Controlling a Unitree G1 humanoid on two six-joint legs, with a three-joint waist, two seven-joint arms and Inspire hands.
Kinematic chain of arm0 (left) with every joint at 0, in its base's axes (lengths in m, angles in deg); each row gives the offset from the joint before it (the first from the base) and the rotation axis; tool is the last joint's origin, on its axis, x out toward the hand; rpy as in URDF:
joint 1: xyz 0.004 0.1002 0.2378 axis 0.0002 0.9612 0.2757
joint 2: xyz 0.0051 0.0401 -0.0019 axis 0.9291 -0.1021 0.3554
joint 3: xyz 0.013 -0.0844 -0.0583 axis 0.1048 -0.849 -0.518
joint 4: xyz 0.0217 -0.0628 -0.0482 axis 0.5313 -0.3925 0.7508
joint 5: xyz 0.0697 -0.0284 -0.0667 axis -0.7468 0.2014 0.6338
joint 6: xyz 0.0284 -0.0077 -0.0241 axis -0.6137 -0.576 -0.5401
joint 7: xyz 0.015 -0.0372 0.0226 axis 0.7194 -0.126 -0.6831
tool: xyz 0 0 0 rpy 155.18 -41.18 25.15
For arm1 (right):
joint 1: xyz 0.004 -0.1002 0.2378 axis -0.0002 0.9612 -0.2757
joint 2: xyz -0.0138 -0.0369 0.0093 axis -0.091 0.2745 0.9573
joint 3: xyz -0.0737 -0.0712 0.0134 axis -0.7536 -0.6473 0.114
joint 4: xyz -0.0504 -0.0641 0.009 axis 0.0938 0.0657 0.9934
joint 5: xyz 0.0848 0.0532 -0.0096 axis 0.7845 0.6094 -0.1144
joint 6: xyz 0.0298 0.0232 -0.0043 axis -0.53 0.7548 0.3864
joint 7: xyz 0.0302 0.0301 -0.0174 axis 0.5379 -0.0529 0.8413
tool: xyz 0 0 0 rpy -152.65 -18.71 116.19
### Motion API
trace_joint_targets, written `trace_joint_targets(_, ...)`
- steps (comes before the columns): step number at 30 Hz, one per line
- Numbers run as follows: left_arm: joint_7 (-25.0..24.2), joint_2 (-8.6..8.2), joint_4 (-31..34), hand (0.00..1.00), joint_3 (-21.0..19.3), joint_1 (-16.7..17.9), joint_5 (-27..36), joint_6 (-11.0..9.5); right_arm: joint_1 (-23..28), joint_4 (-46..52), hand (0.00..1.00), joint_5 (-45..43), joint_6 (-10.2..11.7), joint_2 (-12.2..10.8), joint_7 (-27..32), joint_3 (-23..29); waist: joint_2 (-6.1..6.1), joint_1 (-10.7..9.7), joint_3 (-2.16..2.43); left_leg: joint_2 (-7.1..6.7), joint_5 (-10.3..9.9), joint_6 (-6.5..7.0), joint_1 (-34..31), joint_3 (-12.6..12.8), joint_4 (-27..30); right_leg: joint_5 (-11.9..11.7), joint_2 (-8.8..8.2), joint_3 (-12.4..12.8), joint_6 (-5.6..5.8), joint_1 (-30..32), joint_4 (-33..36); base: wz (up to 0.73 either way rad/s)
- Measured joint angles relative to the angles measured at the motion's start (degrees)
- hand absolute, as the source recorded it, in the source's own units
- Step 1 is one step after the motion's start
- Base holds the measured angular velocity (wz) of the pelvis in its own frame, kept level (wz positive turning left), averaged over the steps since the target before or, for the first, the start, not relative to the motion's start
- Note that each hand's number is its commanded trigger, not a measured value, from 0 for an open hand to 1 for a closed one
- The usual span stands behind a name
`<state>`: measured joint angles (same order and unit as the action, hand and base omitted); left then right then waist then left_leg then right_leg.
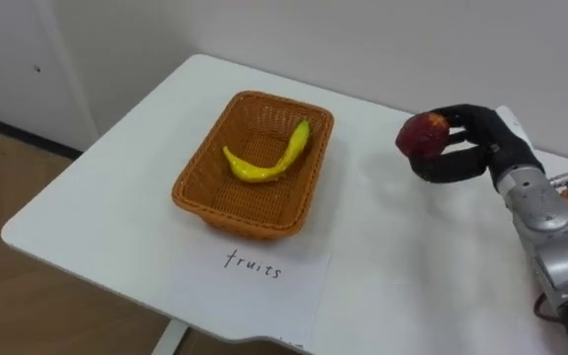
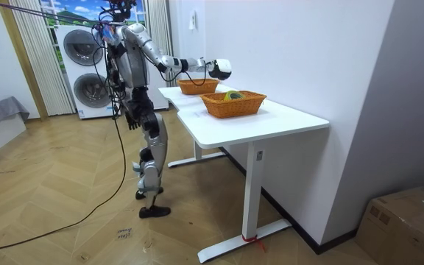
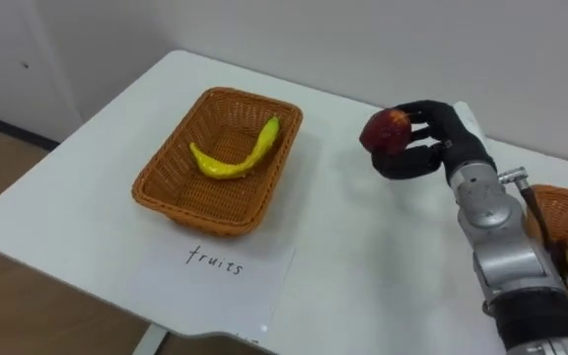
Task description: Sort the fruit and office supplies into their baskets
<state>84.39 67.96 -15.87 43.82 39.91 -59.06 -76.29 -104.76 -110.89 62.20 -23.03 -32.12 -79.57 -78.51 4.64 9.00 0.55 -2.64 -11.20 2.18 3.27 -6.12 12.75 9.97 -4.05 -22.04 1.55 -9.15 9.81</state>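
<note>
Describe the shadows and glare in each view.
Left eye view: even light, no glare on the table; only a faint shadow under the red fruit in the right hand. Right eye view: the same. Room view: the table's underside lies in shade.

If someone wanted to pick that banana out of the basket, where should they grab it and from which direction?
Probably around the middle of its curve, coming straight down from above. The banana lies flat on the basket floor, and the woven walls block any sideways approach; fingers should close across its narrow width. The right hand holds an apple.
</note>
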Motion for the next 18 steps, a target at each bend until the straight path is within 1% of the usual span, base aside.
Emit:
trace_joint_targets(2,0.0,0.0,0.01,0.0,-0.03,-0.13,-0.1,0.0,0.0,1.68,1.0,-0.61,-0.15,0.0,0.0,0.06,0.17,-0.48,-0.07,-0.03,0.01,0.02,0.0,0.01,0.03,-0.01,-0.03,-0.01,-0.01,-0.01,0.02,-0.02)
trace_joint_targets(5,-0.12,0.02,-0.29,0.0,-0.04,-0.61,-0.28,-0.01,-0.01,5.79,1.0,-3.71,-1.07,-0.01,-0.02,0.06,0.28,-0.45,-0.15,0.02,0.01,0.04,0.21,0.37,-0.06,-0.01,-0.09,0.06,-0.01,0.19,0.4,-0.05)
trace_joint_targets(7,-0.45,0.02,-0.64,0.0,-0.02,-0.8,-0.31,-0.01,-0.01,7.75,1.0,-4.09,-1.08,0.0,-0.07,0.05,0.42,-0.44,-0.3,0.07,0.0,0.05,0.46,0.55,-0.1,0.0,-0.07,0.18,-0.01,0.15,0.68,-0.02)
trace_joint_targets(8,-0.61,0.02,-0.67,0.0,0.03,-0.88,-0.32,-0.03,0.0,9.0,1.0,-4.42,-1.08,-0.01,-0.15,0.02,0.57,-0.29,-0.6,0.11,0.0,0.04,0.51,0.65,-0.1,0.0,-0.03,0.6,-0.01,0.17,0.76,-0.08)
trace_joint_targets(9,-0.71,0.0,-0.78,0.0,0.07,-0.89,-0.32,-0.04,0.0,10.14,1.0,-4.79,-1.08,-0.01,-0.27,0.01,0.71,0.35,-0.91,0.18,0.0,0.04,0.58,0.95,-0.11,0.0,0.07,1.33,-0.01,0.26,0.75,-0.11)
trace_joint_targets(11,-0.78,0.01,-1.55,0.0,0.1,-1.03,-0.28,-0.09,-0.01,11.14,1.0,-5.24,-1.08,-0.01,-0.73,-0.37,0.87,0.98,-1.02,0.18,-0.02,0.06,0.67,1.01,-0.11,-0.01,0.09,1.62,-0.01,0.26,0.77,-0.09)
trace_joint_targets(13,-0.78,0.01,-1.85,0.0,0.1,-1.0,-0.28,-0.09,0.0,11.28,1.0,-6.49,-1.08,-0.01,-1.49,-1.01,1.04,1.09,-0.95,0.15,-0.03,0.08,0.58,0.98,-0.08,-0.01,0.06,1.6,-0.01,0.33,0.8,0.0)
trace_joint_targets(15,-0.77,0.01,-1.95,0.0,0.1,-0.92,-0.28,-0.08,-0.01,11.28,1.0,-6.97,-1.13,-0.02,-2.24,-1.07,1.5,2.14,-0.69,0.13,-0.03,0.08,0.38,0.9,-0.01,-0.01,0.06,1.6,-0.01,0.5,0.83,0.0)
trace_joint_targets(17,-0.76,0.01,-2.0,0.0,0.1,-1.0,-0.27,-0.08,-0.04,11.29,1.0,-7.68,-1.14,-0.02,-2.76,-1.08,1.61,2.5,-0.62,0.14,-0.03,0.08,0.31,0.85,-0.01,-0.01,0.06,1.52,-0.01,0.55,0.86,0.0)
trace_joint_targets(18,-0.76,0.02,-2.2,0.0,0.1,-0.8,-0.27,-0.07,-0.07,11.52,1.0,-7.64,-1.21,-0.02,-3.09,-1.33,1.82,3.15,-0.55,0.15,-0.03,0.08,0.33,0.8,-0.02,-0.01,0.05,1.4,-0.01,0.55,0.93,0.0)
